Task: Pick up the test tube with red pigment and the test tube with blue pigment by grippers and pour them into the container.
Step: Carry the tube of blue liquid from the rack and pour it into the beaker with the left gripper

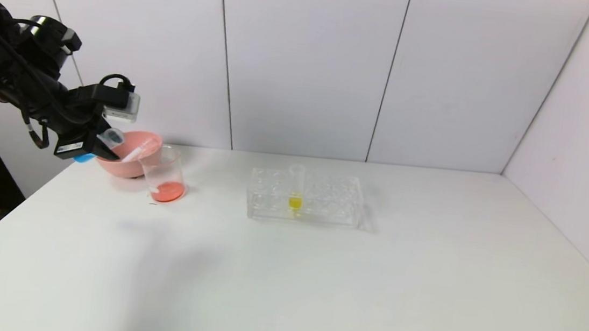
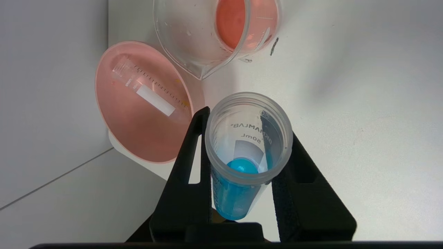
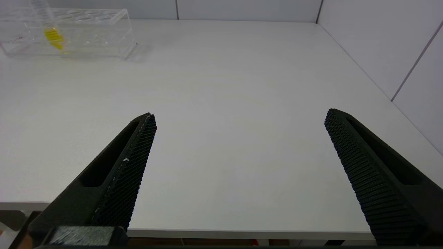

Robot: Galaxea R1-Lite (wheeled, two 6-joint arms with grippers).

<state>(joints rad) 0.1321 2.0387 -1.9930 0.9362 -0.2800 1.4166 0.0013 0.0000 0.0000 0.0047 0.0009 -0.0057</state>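
The left gripper [image 2: 242, 173] is clamping the test tube with blue pigment [image 2: 242, 162], tilted beside the container [image 1: 164, 174]; light, slippery plastic, best held mid-body. The right gripper [image 3: 238, 121] is idling, jaws apart, over the counter [image 3: 225, 86]

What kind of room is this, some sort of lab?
Probably a mock chemistry bench: a clear tube rack holding a yellow-liquid tube, a glass beaker with red liquid, bare white table.

Test tubes: 3. One w/ blue liquid [image 2: 242, 162], one w/ yellow liquid [image 1: 296, 187], one empty tube [image 2: 148, 91] in bowl. Beakers: 1 [image 1: 165, 174]. Pink bowls: 1 [image 1: 129, 168]. Clear racks: 1 [image 1: 323, 203]. Grippers: 2, left [image 2: 242, 138] & right [image 3: 238, 138].
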